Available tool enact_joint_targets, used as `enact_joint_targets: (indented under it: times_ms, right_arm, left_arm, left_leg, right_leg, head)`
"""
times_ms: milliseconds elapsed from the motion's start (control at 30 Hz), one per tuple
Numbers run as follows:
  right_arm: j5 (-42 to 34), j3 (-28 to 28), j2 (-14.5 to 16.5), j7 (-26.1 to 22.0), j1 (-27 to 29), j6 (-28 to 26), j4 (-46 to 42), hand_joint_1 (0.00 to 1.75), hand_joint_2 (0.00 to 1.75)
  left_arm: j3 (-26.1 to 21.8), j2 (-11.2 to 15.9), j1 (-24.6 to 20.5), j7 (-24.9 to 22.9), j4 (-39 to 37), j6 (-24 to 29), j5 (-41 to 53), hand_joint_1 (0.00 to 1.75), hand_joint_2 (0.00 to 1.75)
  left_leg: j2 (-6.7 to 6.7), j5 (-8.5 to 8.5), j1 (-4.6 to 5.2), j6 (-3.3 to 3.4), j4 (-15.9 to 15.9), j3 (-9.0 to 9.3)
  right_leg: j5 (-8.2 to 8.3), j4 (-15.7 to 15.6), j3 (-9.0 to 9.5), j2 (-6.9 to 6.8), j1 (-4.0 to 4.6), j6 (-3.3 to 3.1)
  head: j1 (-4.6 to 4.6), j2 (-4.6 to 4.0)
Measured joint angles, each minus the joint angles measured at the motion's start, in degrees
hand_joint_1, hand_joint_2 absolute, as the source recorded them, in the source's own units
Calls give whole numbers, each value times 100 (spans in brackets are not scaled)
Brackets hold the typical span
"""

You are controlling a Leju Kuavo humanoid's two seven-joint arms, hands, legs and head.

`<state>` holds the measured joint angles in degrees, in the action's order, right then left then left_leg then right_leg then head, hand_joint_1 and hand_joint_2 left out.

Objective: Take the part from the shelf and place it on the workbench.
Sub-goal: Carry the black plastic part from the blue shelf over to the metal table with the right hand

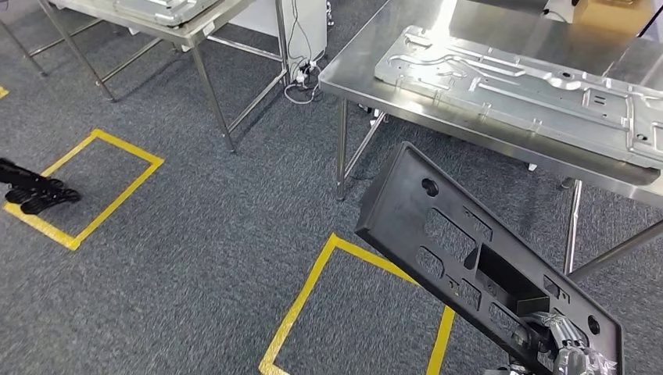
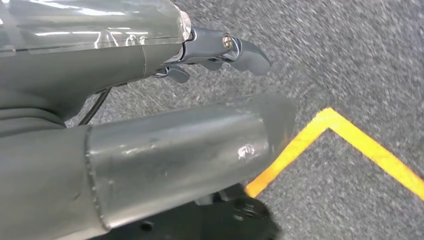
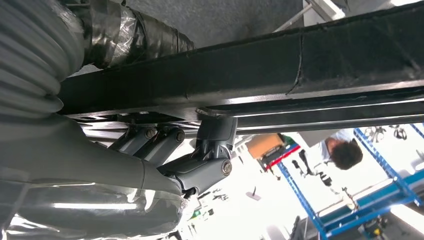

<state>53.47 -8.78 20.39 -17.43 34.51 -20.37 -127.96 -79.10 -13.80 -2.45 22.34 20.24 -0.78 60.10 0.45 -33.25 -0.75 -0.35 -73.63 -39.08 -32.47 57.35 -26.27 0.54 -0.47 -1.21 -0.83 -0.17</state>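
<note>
The part is a long black plastic panel (image 1: pixel 461 258) with several cut-outs, held tilted in the air in front of the steel workbench (image 1: pixel 367 58). My right hand (image 1: pixel 567 348) grips its near end at the bottom right of the head view. In the right wrist view the fingers (image 3: pixel 212 150) clamp the panel's black edge (image 3: pixel 300 65). My left hand (image 1: pixel 35 191) hangs low at the far left over the carpet, holding nothing. In the left wrist view its fingers (image 2: pixel 235 50) are slightly curled above the floor.
A large pressed metal sheet (image 1: pixel 532 90) lies on the workbench. A second steel table (image 1: pixel 180 27) stands at the back left, with cables (image 1: pixel 301 74) on the floor between them. Yellow tape squares (image 1: pixel 328 301) mark the grey carpet. A person (image 3: pixel 345 150) and blue shelving (image 3: pixel 360 200) appear in the right wrist view.
</note>
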Motion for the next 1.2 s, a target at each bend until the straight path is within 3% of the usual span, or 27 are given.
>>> enact_joint_targets:
  times_ms: [67,100,167,267,333,367,433,467,500,533,633,667,733,800,867,933,967,1000,1033,1067,1133,1167,1200]
  right_arm:
    - [-13,20,-4,24,-2,-34,2,175,175]
    - [-13,31,-8,38,-9,-49,4,175,175]
    - [-12,46,-19,74,-18,-72,14,175,175]
    - [-9,50,-45,122,-21,-96,22,175,175]
    - [13,50,-64,131,-28,-119,25,175,175]
    - [37,49,-73,137,-30,-131,26,175,175]
    - [93,45,-96,160,-34,-145,27,175,175]
    - [114,38,-111,177,-39,-152,28,175,175]
    - [125,26,-127,194,-46,-161,29,175,175]
    - [128,4,-143,210,-53,-172,28,175,175]
    - [96,-139,-206,267,-110,-199,33,175,175]
    - [73,-218,-229,284,-143,-197,32,175,175]
    - [15,-410,-259,296,-215,-135,31,175,175]
    - [-33,-668,-263,264,-307,9,32,175,175]
    - [-63,-969,-264,212,-439,166,46,175,175]
    - [-93,-1220,-264,173,-545,260,67,175,175]
    - [-102,-1323,-264,160,-580,284,76,175,175]
    - [-108,-1405,-264,152,-606,298,86,175,175]
    - [-111,-1477,-264,145,-630,309,95,175,175]
    - [-107,-1541,-264,139,-652,323,103,175,175]
    - [-71,-1662,-258,134,-730,394,129,175,175]
    - [-50,-1745,-256,136,-786,457,145,175,175]
    - [-36,-1855,-252,139,-853,544,170,175,175]
  left_arm:
    - [0,2,18,1,0,-2,36,0,0]
    - [0,4,20,1,0,0,55,0,0]
    - [1,10,13,-6,0,8,86,0,0]
    - [2,21,12,-15,0,23,115,0,0]
    - [2,28,10,-16,0,36,132,0,0]
    - [3,31,6,-16,0,43,145,0,0]
    - [4,32,2,-22,0,53,166,0,0]
    - [4,31,3,-26,-1,55,174,0,0]
    - [4,30,5,-30,-1,56,178,0,0]
    - [4,29,6,-33,-2,56,181,0,0]
    - [4,29,-3,-30,-2,45,184,0,0]
    - [4,31,-11,-27,-2,37,185,0,0]
    - [4,36,-27,-18,-3,21,186,0,0]
    - [3,43,-34,-13,-4,8,191,0,0]
    - [1,49,-43,-13,-4,1,197,0,0]
    - [-1,51,-34,-13,-5,-1,205,0,0]
    - [-1,52,-22,-14,-6,-1,209,0,0]
    - [-2,53,-12,-14,-7,-1,212,0,0]
    - [-3,55,-4,-14,-7,-1,214,0,0]
    - [-5,57,5,-15,-7,-1,214,0,0]
    - [-14,79,26,-26,-7,1,215,0,0]
    - [-19,90,29,-35,-7,1,216,0,0]
    - [-23,102,27,-43,-7,1,216,0,0]
  left_leg:
    - [-11,620,11,43,632,51]
    - [-20,780,31,71,904,128]
    - [-36,698,87,141,1132,254]
    - [-50,550,88,259,1400,486]
    - [-56,477,60,318,1547,731]
    - [-56,421,58,333,1600,854]
    - [-65,276,54,337,1666,1099]
    - [-73,186,49,332,1679,1230]
    - [-81,90,41,324,1683,1361]
    - [-86,-15,31,313,1684,1495]
    - [-86,-308,20,226,1710,1798]
    - [-79,-358,23,185,1752,1858]
    - [-66,-306,29,100,1776,1913]
    - [-62,-97,20,56,1365,1748]
    - [-62,-77,10,46,578,1251]
    - [-62,-502,11,42,66,748]
    - [-62,-754,12,44,24,572]
    - [-62,-894,12,51,112,455]
    - [-63,-852,13,64,306,384]
    - [-65,-582,18,85,581,346]
    - [-77,256,57,139,1062,323]
    - [-80,564,84,165,1197,335]
    - [-84,707,109,191,1262,358]
  right_leg:
    - [-187,-11,229,33,5,35]
    - [-269,-18,308,47,8,68]
    - [-348,-50,375,61,-5,149]
    - [-182,205,302,40,-40,264]
    - [-47,881,-113,6,-47,304]
    - [-96,1242,-404,-7,-50,313]
    - [-450,1681,-960,-17,-62,338]
    - [-635,1693,-1153,-20,-68,351]
    - [-714,1576,-1277,-23,-74,364]
    - [-619,1353,-1349,-30,-78,370]
    - [543,640,-1400,-91,-47,316]
    - [811,542,-1402,-98,-25,269]
    - [832,455,-1339,-67,-9,165]
    - [762,316,-1151,-40,-19,76]
    - [656,192,-910,-33,-18,16]
    - [506,130,-669,-22,-8,-7]
    - [416,116,-539,-9,0,-8]
    - [324,110,-406,7,9,-6]
    - [229,108,-270,20,18,-2]
    - [133,104,-150,28,25,5]
    - [-37,114,31,57,37,44]
    - [-99,101,78,77,31,79]
    - [-119,115,112,94,26,121]
  head:
    - [-3,-1]
    - [-2,-1]
    - [2,-2]
    - [7,-1]
    - [2,-2]
    - [-1,-2]
    - [-1,-1]
    - [-1,-1]
    - [-2,0]
    - [-2,0]
    - [-4,0]
    - [-3,0]
    - [0,0]
    - [5,0]
    - [9,0]
    - [9,0]
    - [10,0]
    - [9,0]
    - [10,0]
    - [10,0]
    - [8,-1]
    - [7,-1]
    - [7,-1]
